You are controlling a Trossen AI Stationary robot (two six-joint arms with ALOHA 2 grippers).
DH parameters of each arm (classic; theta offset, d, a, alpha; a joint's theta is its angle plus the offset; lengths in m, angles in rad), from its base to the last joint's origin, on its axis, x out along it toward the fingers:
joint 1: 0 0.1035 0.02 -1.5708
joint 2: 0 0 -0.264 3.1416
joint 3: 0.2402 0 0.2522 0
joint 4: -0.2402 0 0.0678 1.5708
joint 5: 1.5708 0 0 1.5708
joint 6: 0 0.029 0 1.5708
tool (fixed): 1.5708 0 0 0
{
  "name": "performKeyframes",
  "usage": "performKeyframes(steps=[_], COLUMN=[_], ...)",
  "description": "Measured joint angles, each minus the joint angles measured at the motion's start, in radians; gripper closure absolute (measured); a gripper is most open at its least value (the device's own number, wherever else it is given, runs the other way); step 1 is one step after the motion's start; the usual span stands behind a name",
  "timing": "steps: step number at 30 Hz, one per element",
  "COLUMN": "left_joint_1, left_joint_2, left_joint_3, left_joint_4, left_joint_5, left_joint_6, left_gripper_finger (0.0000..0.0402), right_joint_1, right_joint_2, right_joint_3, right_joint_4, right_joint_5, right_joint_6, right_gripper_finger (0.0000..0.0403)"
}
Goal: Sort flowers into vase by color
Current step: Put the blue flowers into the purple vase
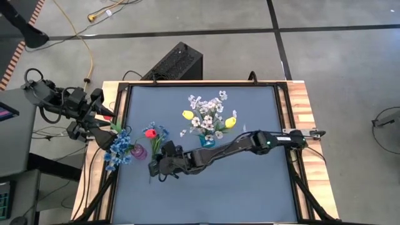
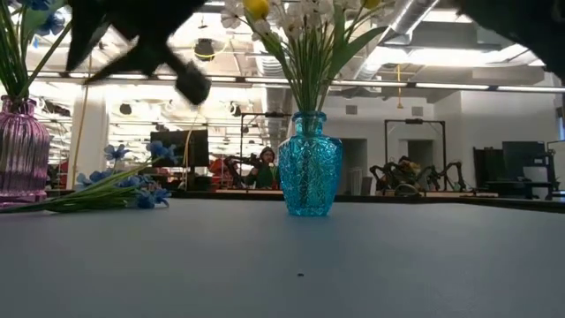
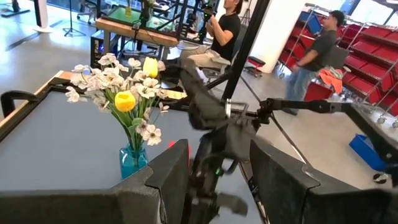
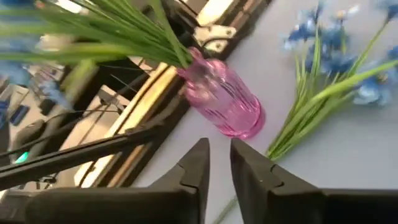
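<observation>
My right gripper (image 1: 154,167) reaches far across the blue table (image 1: 250,187), low and close to the pink vase (image 1: 139,151). Its two dark fingers (image 4: 196,168) are open just a little, with a thin gap between them, and nothing is in that gap. They do not touch anything that I can see. Right in front of the fingers stands the pink vase (image 4: 225,101), with green stems sticking out of its top. Just beside it, some blue flowers (image 4: 329,68) lie flat on the table, with their stems pointing toward my fingers. In the view from above, a small red tulip (image 1: 150,132) shows near those blue flowers (image 1: 161,132), a bit past my gripper. My left gripper (image 1: 107,119) waits at the left edge of the table, right by the pink vase. It is over a bunch of blue flowers (image 1: 120,149) there, and its fingers are partly open. In the middle of the table stands a blue vase (image 1: 207,140). It is full of white flowers (image 1: 206,112) and has two yellow tulips (image 1: 187,115) in it too. That vase is well apart from both of my grippers
</observation>
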Motion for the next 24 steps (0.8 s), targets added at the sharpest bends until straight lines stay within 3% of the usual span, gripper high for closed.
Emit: performKeyframes(steps=[6, 13, 18, 24], left_joint_1=[0.000, 0.000, 0.000, 0.000], left_joint_2=[0.000, 0.000, 0.000, 0.000], left_joint_3=[0.000, 0.000, 0.000, 0.000], left_joint_4=[-0.001, -0.001, -0.002, -0.002], left_joint_5=[0.000, -0.005, -0.009, -0.024], left_joint_6=[-0.016, -0.043, -0.058, -0.064], left_gripper_finger=[0.0242, 0.0242, 0.0242, 0.0242], right_joint_1=[-0.041, -0.112, -0.145, -0.165], right_joint_2=[0.089, 0.126, 0.126, 0.125], right_joint_3=[0.003, 0.001, -0.013, -0.012], right_joint_4=[0.126, -0.011, -0.061, 0.012], right_joint_5=[-0.059, -0.199, -0.200, -0.215], right_joint_6=[0.047, 0.142, 0.145, 0.110], right_gripper_finger=[0.0242, 0.0142, 0.0133, 0.0133])
